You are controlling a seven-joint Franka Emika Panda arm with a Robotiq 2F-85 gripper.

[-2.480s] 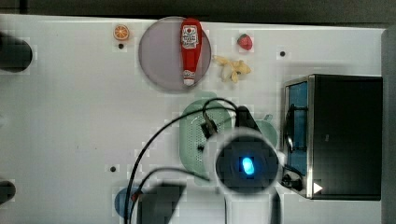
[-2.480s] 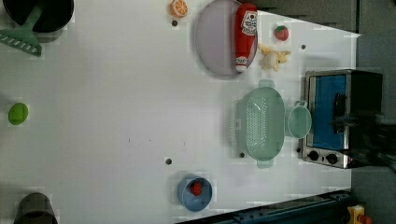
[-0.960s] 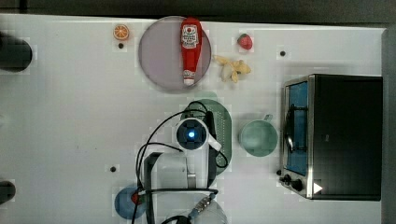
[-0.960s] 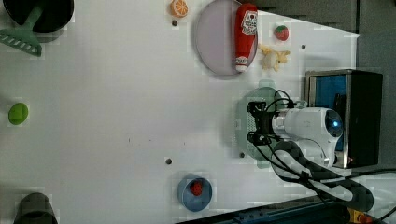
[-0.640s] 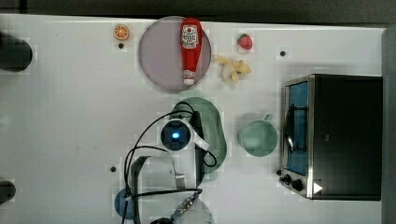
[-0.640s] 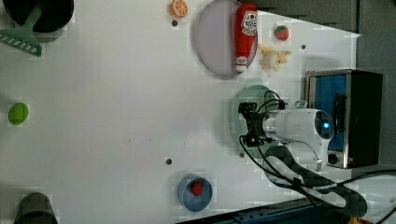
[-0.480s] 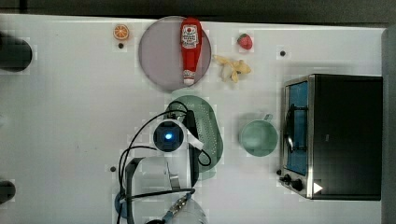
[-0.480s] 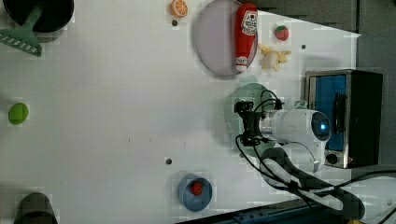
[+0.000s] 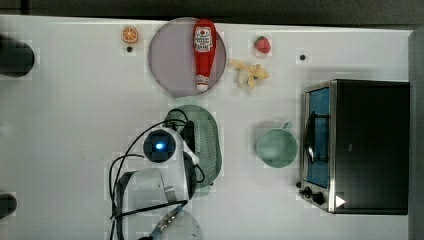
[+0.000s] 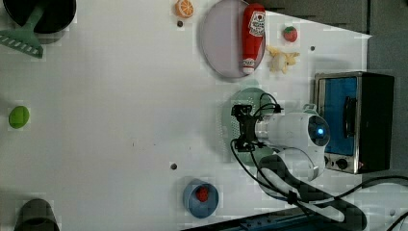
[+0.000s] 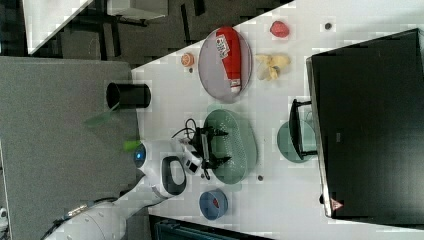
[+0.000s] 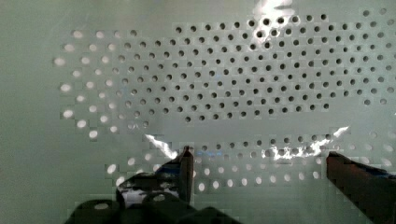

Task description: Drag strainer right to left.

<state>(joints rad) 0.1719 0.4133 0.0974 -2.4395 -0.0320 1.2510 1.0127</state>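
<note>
White bench [image 9: 75,125], cluttered along the far edge. Landmark is the toaster oven [image 9: 357,145].

Strainer [image 9: 207,145] sits on the bench, well apart from the oven toward the top view's left, with the mug [image 9: 276,146] between the two. Plate [image 9: 172,57] with ketchup bottle [image 9: 203,52] lies just beyond the strainer's upper end in the top view.

Gripper [image 11: 214,148] is down inside the strainer, jaws spread wide, holding nothing. In the wrist view I see both fingers [image 12: 184,165] close over the perforated floor. I can't tell whether the tips actually touch the plastic.

My read: the drag is in hand, mid-way. I'm not gripping the strainer; the open fingers would push against the inner wall on the side away from the oven.

Next move, as I judge it:
- keep the height low so the fingers stay below the rim
- translate straight away from the oven, toward the top view's left
- hold the line below the plate so the rim doesn't clip it
- watch for the strainer yawing, though contact is near the middle of its length

Bench beyond the strainer on that side looks bare.
</note>
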